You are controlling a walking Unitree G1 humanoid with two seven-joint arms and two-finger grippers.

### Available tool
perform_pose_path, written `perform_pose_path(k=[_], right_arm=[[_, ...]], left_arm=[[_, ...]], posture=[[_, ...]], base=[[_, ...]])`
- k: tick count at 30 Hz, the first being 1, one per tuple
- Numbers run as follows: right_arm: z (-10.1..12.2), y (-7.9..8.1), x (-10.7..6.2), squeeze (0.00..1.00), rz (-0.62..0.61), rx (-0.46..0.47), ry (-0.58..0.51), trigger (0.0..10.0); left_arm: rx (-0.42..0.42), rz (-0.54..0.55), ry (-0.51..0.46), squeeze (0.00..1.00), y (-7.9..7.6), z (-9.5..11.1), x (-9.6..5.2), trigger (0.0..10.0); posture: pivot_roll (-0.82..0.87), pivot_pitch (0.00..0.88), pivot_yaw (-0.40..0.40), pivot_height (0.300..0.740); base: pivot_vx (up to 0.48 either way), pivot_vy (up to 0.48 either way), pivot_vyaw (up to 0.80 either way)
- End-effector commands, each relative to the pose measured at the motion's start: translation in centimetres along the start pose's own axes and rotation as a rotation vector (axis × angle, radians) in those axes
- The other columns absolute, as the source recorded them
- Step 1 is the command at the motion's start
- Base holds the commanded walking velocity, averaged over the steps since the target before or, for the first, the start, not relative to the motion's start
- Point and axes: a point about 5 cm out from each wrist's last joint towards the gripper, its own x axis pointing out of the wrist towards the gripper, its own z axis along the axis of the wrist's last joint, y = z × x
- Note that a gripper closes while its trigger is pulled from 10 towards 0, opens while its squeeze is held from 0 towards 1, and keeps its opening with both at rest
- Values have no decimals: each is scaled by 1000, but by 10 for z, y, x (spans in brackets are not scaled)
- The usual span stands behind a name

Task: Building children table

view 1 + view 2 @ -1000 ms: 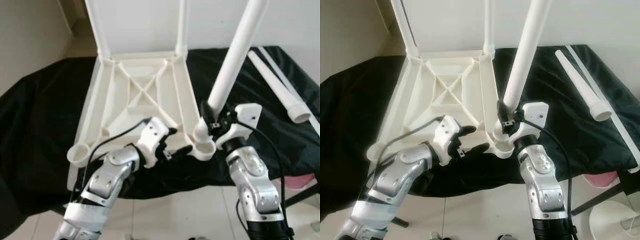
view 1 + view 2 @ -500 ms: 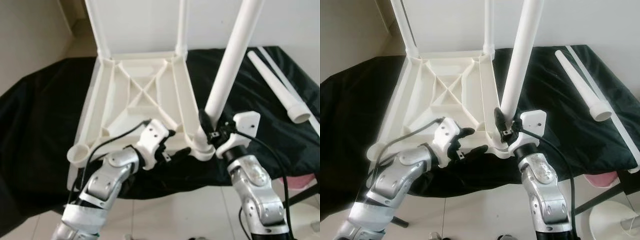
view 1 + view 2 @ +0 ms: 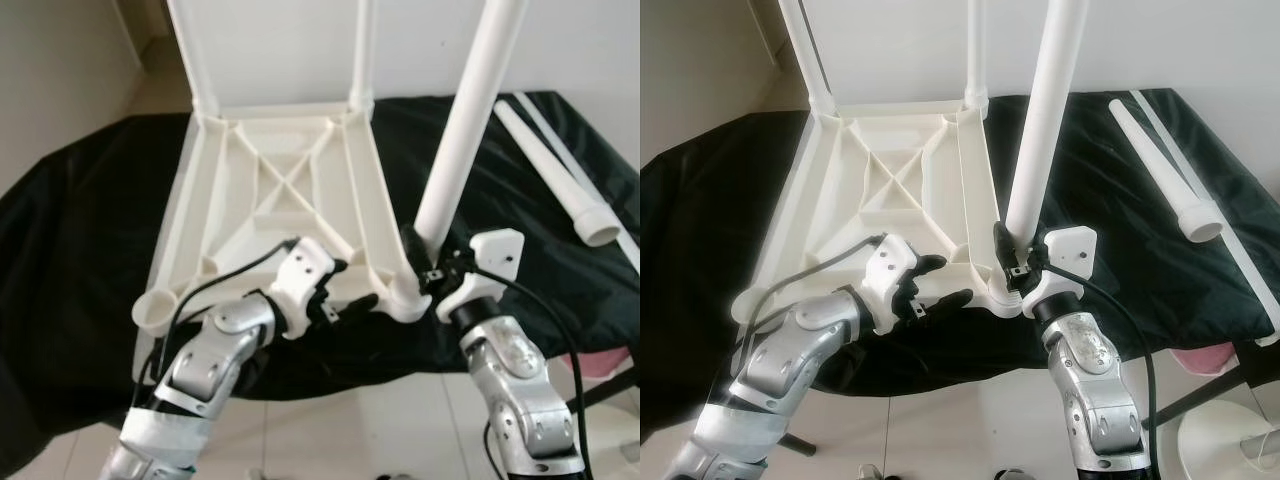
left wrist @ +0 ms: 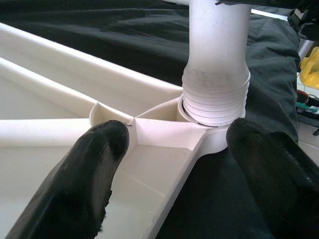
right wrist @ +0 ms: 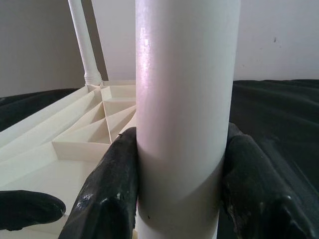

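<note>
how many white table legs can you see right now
4: two stand screwed into the far corners, one is held by the right gripper at the near right socket, one lies loose on the black cloth.

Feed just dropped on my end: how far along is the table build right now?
Two far legs already stand in the upturned tabletop. In hand: the right gripper clamps the third leg with its threaded end sitting in the near right corner socket, while the left gripper is open at that corner's rim. Left: the near left socket is empty, and the last leg lies on the black cloth.
</note>
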Motion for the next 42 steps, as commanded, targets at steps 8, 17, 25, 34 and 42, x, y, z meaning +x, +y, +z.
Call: perform_pose_path(k=[8, 17, 25, 34, 42], right_arm=[[-1, 0, -3, 0, 22, -30, 12, 10000], [-5, 3, -6, 0, 50, -53, 18, 10000], [-7, 3, -8, 0, 60, -61, 12, 10000], [-14, 10, -18, 0, 110, -37, -42, 10000], [-25, 17, -25, 0, 162, -133, -55, 10000]], left_arm=[[-2, -8, 13, 0, -1, -1, -2, 10000], [2, -10, 12, 0, 0, 0, -3, 10000], [2, -11, 10, 0, 0, 1, -3, 10000], [8, -8, 8, 0, 0, 3, -5, 10000], [16, -8, 12, 0, 4, 6, -8, 10000]], posture=[[-76, 110, 14, 740], [-77, 111, 15, 740], [-74, 107, 14, 740], [-68, 105, 20, 740], [-60, 115, 45, 740]], base=[[0, 0, 0], [0, 0, 0], [0, 0, 0], [0, 0, 0], [0, 0, 0]])
